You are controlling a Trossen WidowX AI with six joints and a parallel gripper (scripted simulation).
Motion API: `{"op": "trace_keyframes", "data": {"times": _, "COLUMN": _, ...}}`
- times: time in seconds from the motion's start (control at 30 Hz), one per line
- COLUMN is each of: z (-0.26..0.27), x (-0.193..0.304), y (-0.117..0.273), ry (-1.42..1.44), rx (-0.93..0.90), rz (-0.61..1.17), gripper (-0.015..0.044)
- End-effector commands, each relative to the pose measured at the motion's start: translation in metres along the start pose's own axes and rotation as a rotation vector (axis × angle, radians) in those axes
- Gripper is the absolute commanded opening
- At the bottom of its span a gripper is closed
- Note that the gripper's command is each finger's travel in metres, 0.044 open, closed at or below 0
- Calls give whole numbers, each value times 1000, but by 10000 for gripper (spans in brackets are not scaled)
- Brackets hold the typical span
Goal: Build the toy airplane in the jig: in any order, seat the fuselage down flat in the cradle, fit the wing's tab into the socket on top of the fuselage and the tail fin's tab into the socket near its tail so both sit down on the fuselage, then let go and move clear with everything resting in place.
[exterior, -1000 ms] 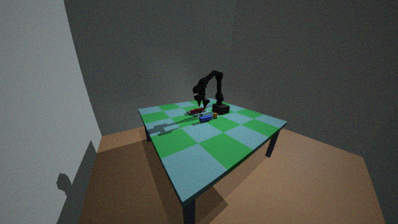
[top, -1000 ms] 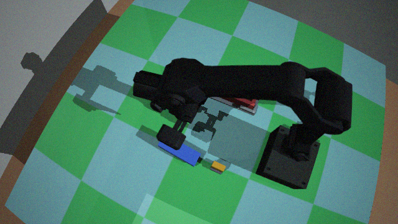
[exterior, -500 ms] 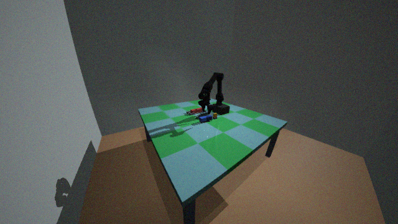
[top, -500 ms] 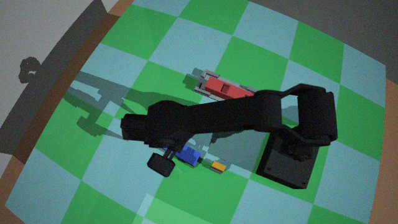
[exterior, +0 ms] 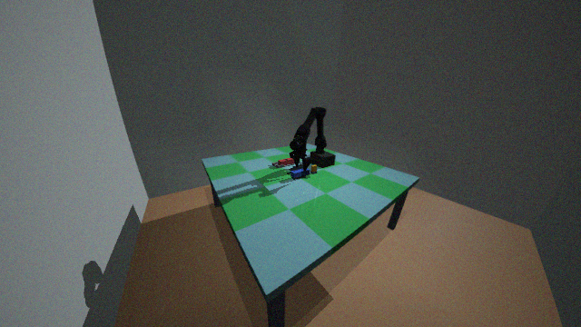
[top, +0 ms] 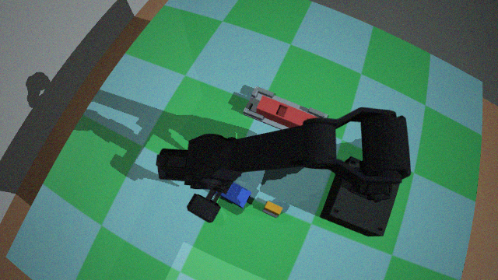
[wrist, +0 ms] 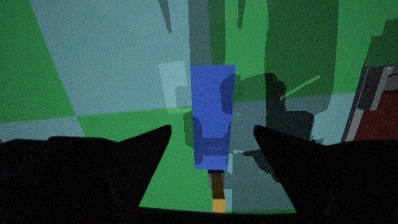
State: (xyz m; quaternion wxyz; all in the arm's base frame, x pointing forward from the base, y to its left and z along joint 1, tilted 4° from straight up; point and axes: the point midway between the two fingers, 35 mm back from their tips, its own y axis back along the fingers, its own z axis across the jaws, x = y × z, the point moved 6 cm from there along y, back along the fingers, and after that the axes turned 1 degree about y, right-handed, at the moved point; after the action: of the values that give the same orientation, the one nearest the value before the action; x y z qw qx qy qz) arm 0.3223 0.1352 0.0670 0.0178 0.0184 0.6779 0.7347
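The blue wing point(top: 238, 195) point(exterior: 299, 173) point(wrist: 212, 95) lies on the table, with a small dark piece at its end. My gripper point(exterior: 301, 166) point(wrist: 213, 130) is open and empty above it, with a fingertip to each side of the wing in the wrist view. The yellow tail fin point(top: 273, 208) point(exterior: 314, 168) point(wrist: 218, 205) stands just off the wing's dark end. The red fuselage point(top: 271, 106) point(exterior: 286, 162) point(wrist: 382, 120) lies in the grey cradle point(top: 264, 92) point(wrist: 367, 89); an open socket shows on its top. Its tail end is hidden under the arm in the top view.
The arm's black base point(top: 359, 211) point(exterior: 322, 159) stands on the checkered table point(top: 148, 253) point(exterior: 272, 254), beyond the tail fin. The cradle lies to the right of the gripper in the wrist view. The arm's shadow falls across the table.
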Motion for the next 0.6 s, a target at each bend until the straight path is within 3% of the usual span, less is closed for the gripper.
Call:
{"op": "trace_keyframes", "data": {"times": 0.0, "z": 0, "x": 0, "y": -7, "ry": -5, "rx": 1, "rz": 1, "gripper": 440}}
{"op": "trace_keyframes", "data": {"times": 0.57, "z": 0, "x": 1, "y": -35, "ry": -5, "rx": 1, "rz": 1, "gripper": 440}}
